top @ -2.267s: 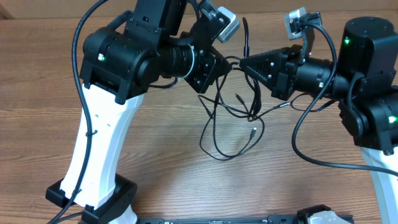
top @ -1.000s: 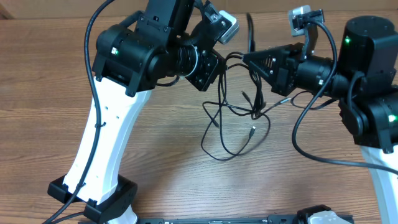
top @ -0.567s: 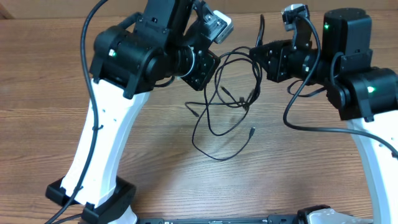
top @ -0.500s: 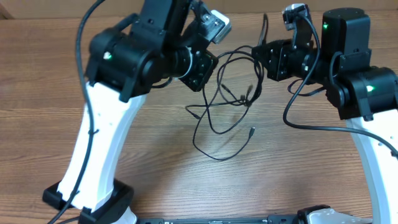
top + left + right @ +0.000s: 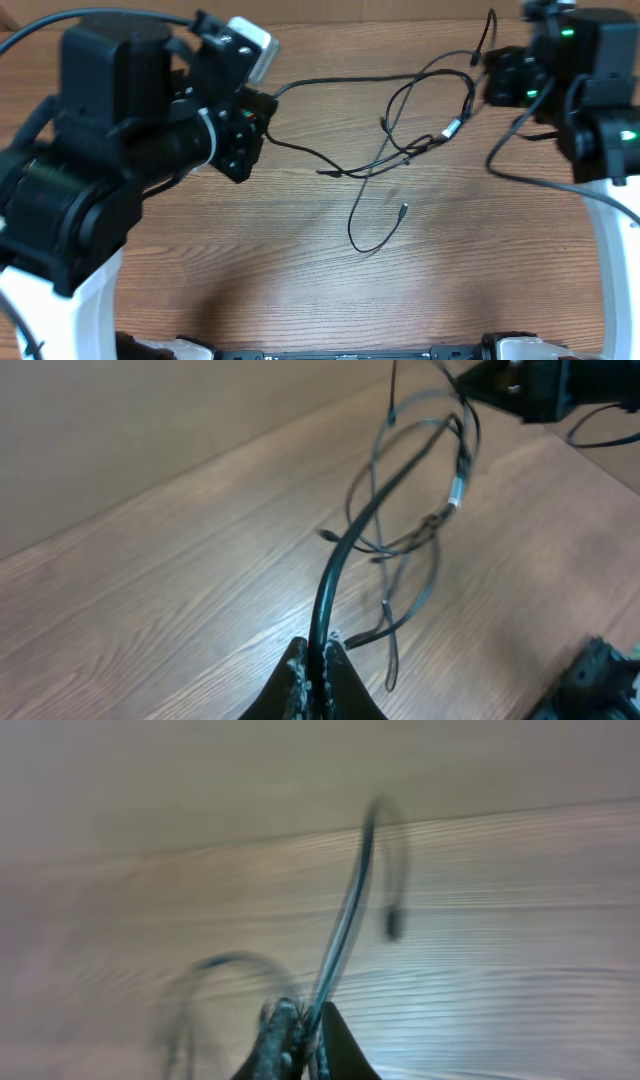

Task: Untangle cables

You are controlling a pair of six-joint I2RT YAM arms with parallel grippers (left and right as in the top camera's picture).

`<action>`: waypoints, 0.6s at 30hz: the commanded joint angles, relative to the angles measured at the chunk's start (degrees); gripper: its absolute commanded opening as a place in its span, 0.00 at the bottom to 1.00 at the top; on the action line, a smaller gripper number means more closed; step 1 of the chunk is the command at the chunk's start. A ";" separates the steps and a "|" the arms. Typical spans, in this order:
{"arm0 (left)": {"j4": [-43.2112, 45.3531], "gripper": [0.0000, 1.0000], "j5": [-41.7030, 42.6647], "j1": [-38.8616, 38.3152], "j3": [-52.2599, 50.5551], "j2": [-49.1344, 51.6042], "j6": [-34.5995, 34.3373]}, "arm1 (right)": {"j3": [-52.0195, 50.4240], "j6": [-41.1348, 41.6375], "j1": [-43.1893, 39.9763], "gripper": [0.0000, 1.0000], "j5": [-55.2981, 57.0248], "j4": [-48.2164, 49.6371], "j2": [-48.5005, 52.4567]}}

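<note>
You have the cables (image 5: 372,84) stretched between the two arms, and their knot (image 5: 408,155) is the place to read everything from. To the left of the knot, your left claw (image 5: 268,100) is pressed together on a single black strand; in the left wrist view that strand rises straight out between the closed fingertips (image 5: 300,660) and runs up toward the knot (image 5: 430,525). To the right of the knot and farther back, your right claw (image 5: 488,76) pinches another stretch of cable. The right wrist view is badly blurred, but it shows the cord (image 5: 345,930) coming out from between fingers held close together, with a small dark end curling over above them.

From the knot, two or three thin loops arch back toward the right claw, and a silver-banded connector (image 5: 452,127) hangs on a strand just right of the knot. Another long strand leaves the knot leftward to the left claw, well off the tabletop (image 5: 250,260) by the look of its line. Nearer to you than the knot, one slack loop droops down and ends in a loose plug (image 5: 402,210). Whether it touches the wood you cannot tell from these views.
</note>
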 commanded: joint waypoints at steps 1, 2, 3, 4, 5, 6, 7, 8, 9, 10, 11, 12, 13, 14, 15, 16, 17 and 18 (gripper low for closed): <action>0.24 0.04 -4.50 0.87 0.15 -2.95 -2.51 | 0.00 -0.46 -6.40 0.04 3.91 0.37 -0.07; 0.42 0.04 -4.79 0.87 0.15 -3.58 -2.64 | 0.00 -0.46 -8.26 0.04 3.91 0.44 -0.07; 0.52 0.04 -4.85 0.87 0.15 -4.09 -2.64 | 0.00 -0.46 -9.64 0.04 3.76 0.52 -0.07; 0.68 0.04 -5.03 0.87 0.15 -4.66 -2.62 | 0.00 -0.48 -11.10 0.04 3.19 0.61 -0.07; 0.81 0.04 -5.95 0.87 0.15 -5.29 -2.64 | 0.00 -0.48 -12.50 0.04 2.14 0.70 -0.07; 0.87 0.04 -6.69 0.87 0.15 -5.77 -2.64 | 0.00 -0.50 -13.70 0.04 0.50 0.68 -0.07; 0.96 0.04 -6.88 0.87 0.15 -6.10 -2.67 | 0.00 -0.50 -14.56 0.04 -1.22 0.59 -0.07; 1.16 0.04 -6.56 0.87 0.15 -6.34 -3.17 | 0.00 -0.57 -15.39 0.04 -4.09 0.55 -0.07; 1.33 0.04 -6.14 0.87 0.15 -6.34 -3.74 | 0.00 -1.01 -15.72 0.08 -6.54 0.48 -0.07; 1.38 0.04 -5.44 0.83 0.15 -6.23 -3.74 | 0.00 -2.10 -15.76 0.25 -9.66 0.37 -0.07; 1.31 0.04 -5.07 0.83 0.15 -5.92 -3.74 | 0.00 -2.49 -15.72 0.50 -12.15 0.13 -0.07; 1.11 0.04 -4.83 0.83 0.15 -5.57 -4.07 | 0.00 -3.10 -15.41 0.67 -14.29 -0.13 -0.07; 1.03 0.04 -4.39 0.83 0.15 -5.18 -4.24 | 0.00 -3.80 -15.02 0.73 -16.15 -0.66 -0.07; 1.07 0.04 -4.11 0.83 0.15 -4.87 -4.68 | 0.00 -4.59 -14.58 0.75 -17.44 -1.27 -0.07; 1.29 0.04 -4.11 0.83 0.15 -4.61 -5.11 | 0.00 -5.51 -13.90 0.77 -18.58 -1.99 -0.07; 1.81 0.04 -4.11 0.83 0.15 -4.28 -5.60 | 0.00 -6.40 -13.16 0.77 -19.52 -2.67 -0.07; 2.71 0.04 -4.11 0.83 0.15 -3.98 -6.51 | 0.00 -6.71 -12.31 0.77 -20.31 -3.39 -0.07; 3.65 0.04 -4.13 0.83 0.15 -3.76 -7.45 | 0.00 -6.71 -11.61 0.77 -20.79 -4.00 -0.09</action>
